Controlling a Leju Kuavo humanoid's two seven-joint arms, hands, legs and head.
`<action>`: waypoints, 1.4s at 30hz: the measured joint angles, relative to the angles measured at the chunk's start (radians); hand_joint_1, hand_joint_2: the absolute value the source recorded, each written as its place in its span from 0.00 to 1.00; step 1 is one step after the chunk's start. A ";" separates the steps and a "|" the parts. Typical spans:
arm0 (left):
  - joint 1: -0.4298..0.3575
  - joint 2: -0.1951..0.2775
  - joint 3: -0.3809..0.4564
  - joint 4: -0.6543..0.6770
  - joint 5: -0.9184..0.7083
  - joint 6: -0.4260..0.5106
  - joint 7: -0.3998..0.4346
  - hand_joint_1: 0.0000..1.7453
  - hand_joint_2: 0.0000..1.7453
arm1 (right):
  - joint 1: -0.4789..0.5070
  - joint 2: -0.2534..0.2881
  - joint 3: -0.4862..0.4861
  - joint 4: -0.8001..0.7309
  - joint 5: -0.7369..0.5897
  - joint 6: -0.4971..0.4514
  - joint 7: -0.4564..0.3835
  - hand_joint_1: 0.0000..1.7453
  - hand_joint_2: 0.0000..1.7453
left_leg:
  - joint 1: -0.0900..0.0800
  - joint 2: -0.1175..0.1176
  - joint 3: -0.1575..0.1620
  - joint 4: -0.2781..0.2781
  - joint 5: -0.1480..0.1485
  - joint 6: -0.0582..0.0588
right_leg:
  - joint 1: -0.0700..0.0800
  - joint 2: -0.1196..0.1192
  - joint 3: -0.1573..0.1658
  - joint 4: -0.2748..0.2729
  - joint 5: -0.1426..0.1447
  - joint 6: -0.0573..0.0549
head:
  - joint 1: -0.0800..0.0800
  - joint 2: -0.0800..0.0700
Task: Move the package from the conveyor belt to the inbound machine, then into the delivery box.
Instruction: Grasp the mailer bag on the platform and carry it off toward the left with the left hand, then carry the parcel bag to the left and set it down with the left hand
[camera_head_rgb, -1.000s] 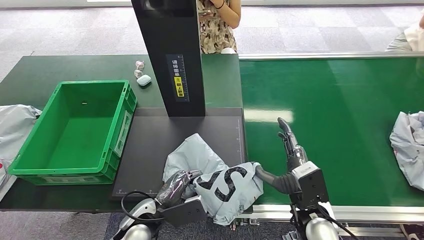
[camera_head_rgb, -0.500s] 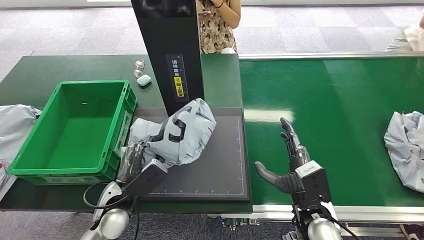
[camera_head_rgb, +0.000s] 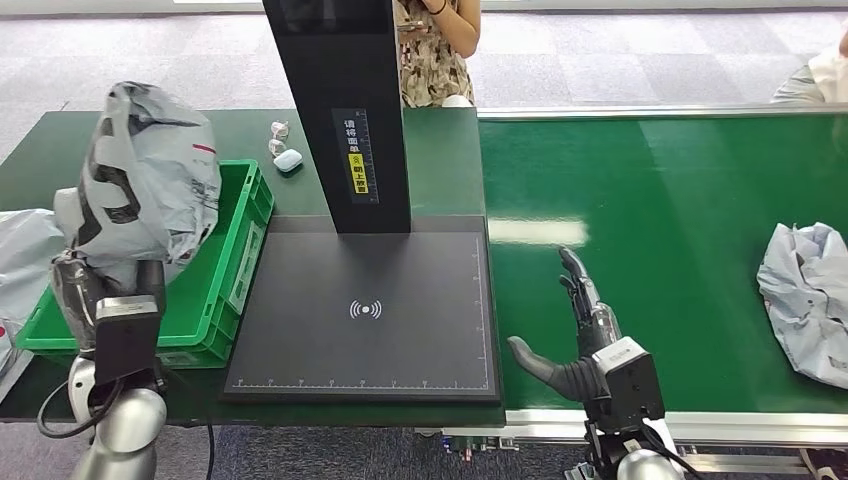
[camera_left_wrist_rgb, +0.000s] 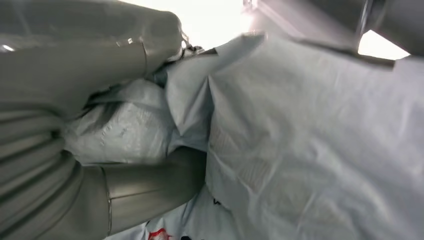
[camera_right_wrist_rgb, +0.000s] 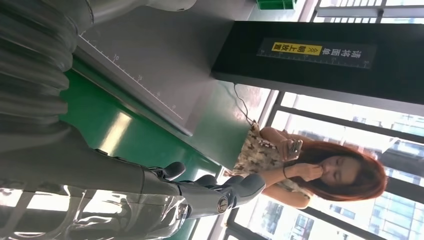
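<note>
My left hand (camera_head_rgb: 95, 285) grips a crumpled grey plastic package (camera_head_rgb: 148, 180) with black print and holds it up over the left part of the green delivery box (camera_head_rgb: 226, 282). In the left wrist view the grey package (camera_left_wrist_rgb: 310, 145) sits right against my thumb and fingers (camera_left_wrist_rgb: 145, 185). The inbound machine's dark scanning plate (camera_head_rgb: 365, 310) lies bare beneath its black column (camera_head_rgb: 345, 110). My right hand (camera_head_rgb: 580, 335) hovers open over the near-left edge of the green conveyor belt (camera_head_rgb: 680, 210), fingers spread and holding nothing. Its thumb and fingers (camera_right_wrist_rgb: 200, 192) appear in the right wrist view.
A second grey package (camera_head_rgb: 808, 295) lies on the belt at the far right. Another grey bag (camera_head_rgb: 25, 255) rests on the table left of the box. White earbud cases (camera_head_rgb: 285, 155) sit behind the box. A person (camera_head_rgb: 435, 50) stands behind the machine.
My left hand has lifted the package off the scanning plate and swung it left, up over the green box. The package on the belt has drifted slightly left. My right hand has sunk a little.
</note>
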 joint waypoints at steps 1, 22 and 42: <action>-0.009 0.002 0.021 -0.002 -0.007 -0.003 0.015 1.00 1.00 | 0.000 0.000 0.000 -0.001 0.001 0.002 0.000 0.00 1.00 | 0.000 0.000 0.000 0.000 0.000 0.000 | 0.000 0.000 0.000 0.000 0.000 0.000 | 0.000 0.000; -0.528 0.083 0.060 0.887 -0.321 -0.353 0.345 1.00 1.00 | -0.106 0.033 0.003 0.025 0.005 0.067 0.041 0.00 1.00 | 0.000 0.000 -0.001 0.000 0.007 -0.002 | 0.000 0.000 -0.002 0.000 0.006 -0.002 | 0.000 0.000; -0.112 0.095 0.080 0.390 0.154 -0.071 -0.018 0.00 1.00 | -0.049 0.022 -0.001 0.034 0.023 0.014 0.023 0.00 1.00 | 0.000 0.005 -0.002 0.000 0.003 -0.001 | 0.000 0.005 -0.003 -0.001 0.004 -0.001 | 0.000 0.000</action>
